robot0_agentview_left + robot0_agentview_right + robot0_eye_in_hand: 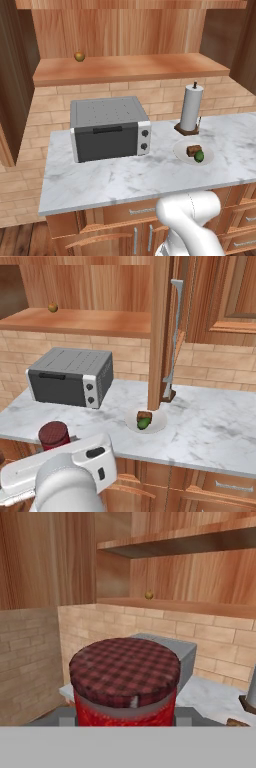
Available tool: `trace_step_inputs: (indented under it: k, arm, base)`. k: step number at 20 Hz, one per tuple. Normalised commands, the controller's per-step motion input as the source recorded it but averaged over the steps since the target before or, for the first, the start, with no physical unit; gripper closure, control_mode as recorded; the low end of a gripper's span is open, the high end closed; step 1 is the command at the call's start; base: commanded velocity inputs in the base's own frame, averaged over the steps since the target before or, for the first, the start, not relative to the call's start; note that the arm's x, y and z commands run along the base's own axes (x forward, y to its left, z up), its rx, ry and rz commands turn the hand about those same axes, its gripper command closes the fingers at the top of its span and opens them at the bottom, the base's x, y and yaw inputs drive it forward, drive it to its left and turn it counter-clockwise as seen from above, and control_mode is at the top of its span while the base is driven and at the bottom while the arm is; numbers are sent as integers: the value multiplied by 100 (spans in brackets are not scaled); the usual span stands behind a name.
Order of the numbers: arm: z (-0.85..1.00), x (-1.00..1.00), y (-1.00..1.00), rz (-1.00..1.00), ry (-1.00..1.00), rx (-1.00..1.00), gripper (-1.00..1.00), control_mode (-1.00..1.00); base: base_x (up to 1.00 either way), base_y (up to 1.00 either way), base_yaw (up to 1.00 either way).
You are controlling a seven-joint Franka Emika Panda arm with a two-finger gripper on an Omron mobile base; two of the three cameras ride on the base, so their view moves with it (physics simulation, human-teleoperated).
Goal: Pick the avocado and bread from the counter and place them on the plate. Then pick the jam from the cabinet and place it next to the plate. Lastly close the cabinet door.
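Observation:
My gripper (55, 445) is shut on the jam (53, 434), a red jar with a dark red checked lid. I hold it upright in the air in front of the counter. In the hand view the jam (125, 677) stands large between the fingers of the gripper (125, 718). The white plate (185, 145) lies on the counter (125, 175) at the right and carries the bread (193, 149) and the green avocado (199, 156). From the right base, the plate (159, 423) holds the bread (144, 416) and the avocado (143, 424). The cabinet (130, 67) hangs above, its door (160, 331) swung open.
A grey toaster oven (110, 127) stands on the counter left of the plate. A paper towel holder (191, 107) is just behind the plate. A yellowish-brown round fruit (79, 56) sits on the cabinet shelf. Wooden drawers with silver handles (142, 211) run below the counter.

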Motion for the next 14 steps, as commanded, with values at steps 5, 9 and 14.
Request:
trace_step_inputs:
  k: [5,9,14]
  arm:
    - [-13,17,-7,0,0,0,100,-100]
    - [-9,10,-8,0,0,0,100,-100]
    - [-5,12,-7,0,0,0,100,-100]
  base:
    - [0,0,0]
    - [0,0,0]
    - [0,0,0]
